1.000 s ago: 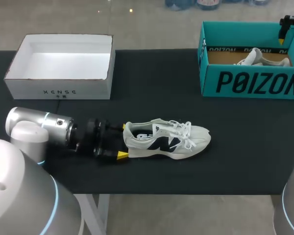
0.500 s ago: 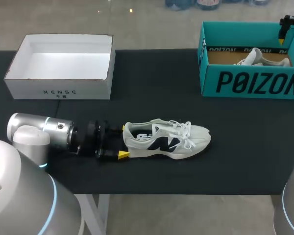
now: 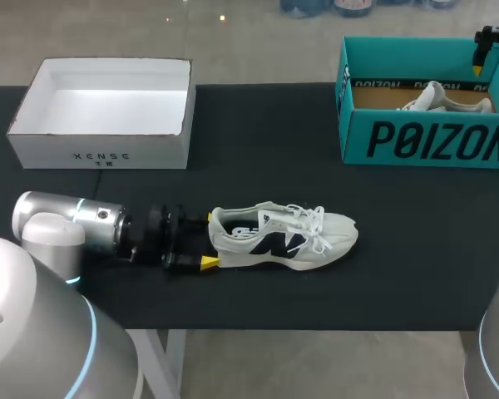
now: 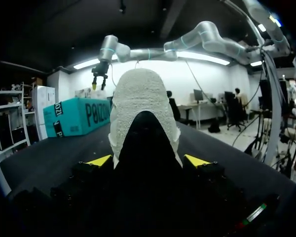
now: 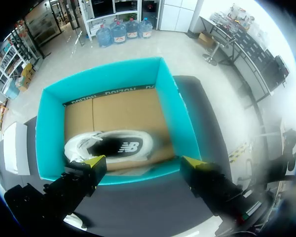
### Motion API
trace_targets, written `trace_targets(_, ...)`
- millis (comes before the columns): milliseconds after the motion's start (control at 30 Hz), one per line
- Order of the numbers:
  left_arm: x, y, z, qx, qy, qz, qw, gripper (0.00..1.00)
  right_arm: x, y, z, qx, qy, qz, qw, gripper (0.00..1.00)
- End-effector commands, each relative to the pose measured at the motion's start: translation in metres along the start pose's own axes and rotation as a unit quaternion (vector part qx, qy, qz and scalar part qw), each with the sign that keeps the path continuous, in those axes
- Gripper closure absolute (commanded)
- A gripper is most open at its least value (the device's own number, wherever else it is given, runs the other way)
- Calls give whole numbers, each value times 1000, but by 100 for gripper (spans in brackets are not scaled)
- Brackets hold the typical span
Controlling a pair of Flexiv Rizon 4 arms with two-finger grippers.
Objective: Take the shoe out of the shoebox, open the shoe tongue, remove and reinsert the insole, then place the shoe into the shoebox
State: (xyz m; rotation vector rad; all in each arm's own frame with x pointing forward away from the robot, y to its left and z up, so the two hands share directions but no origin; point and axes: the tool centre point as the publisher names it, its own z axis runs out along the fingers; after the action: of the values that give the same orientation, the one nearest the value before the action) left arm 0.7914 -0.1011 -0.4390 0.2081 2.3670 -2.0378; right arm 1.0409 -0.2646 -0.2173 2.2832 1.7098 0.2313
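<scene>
A white shoe (image 3: 283, 237) with a dark side logo stands upright mid-table, toe pointing right. My left gripper (image 3: 209, 240) holds its heel; in the left wrist view the heel (image 4: 140, 108) fills the gap and both yellow fingertips (image 4: 99, 160) press its sides. The teal shoebox (image 3: 424, 141) stands at the far right with a second white shoe (image 3: 432, 98) inside. My right gripper (image 3: 481, 62) hangs open above the box. From the right wrist view, it (image 5: 144, 160) looks down on the box wall (image 5: 172, 113) and that shoe (image 5: 113, 145).
An empty white open box (image 3: 100, 154) stands at the far left of the black table. The teal shoebox (image 4: 74, 116) shows beyond the held shoe in the left wrist view, with my right arm above it.
My left gripper's fingers have drawn in onto the shoe's heel, and its wrist shifted slightly. The shoe and the right arm have not moved.
</scene>
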Motion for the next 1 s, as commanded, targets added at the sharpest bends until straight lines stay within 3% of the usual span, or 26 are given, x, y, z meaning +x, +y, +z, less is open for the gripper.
trace_targets(33,-1,4,2,-1,-1,0,1000,100,0,0,0,-1,-1,0,1000,0)
trace_targets(633,-1,4,2,-1,-1,0,1000,100,0,0,0,-1,-1,0,1000,0)
trace_targets(767,-1,4,2,-1,-1,0,1000,100,29,-19,-20,-13,-46,7,999,0)
trace_targets(1000,-1,4,2,-1,-1,0,1000,100,75,-69,-45,-32,-128,-6,991,0)
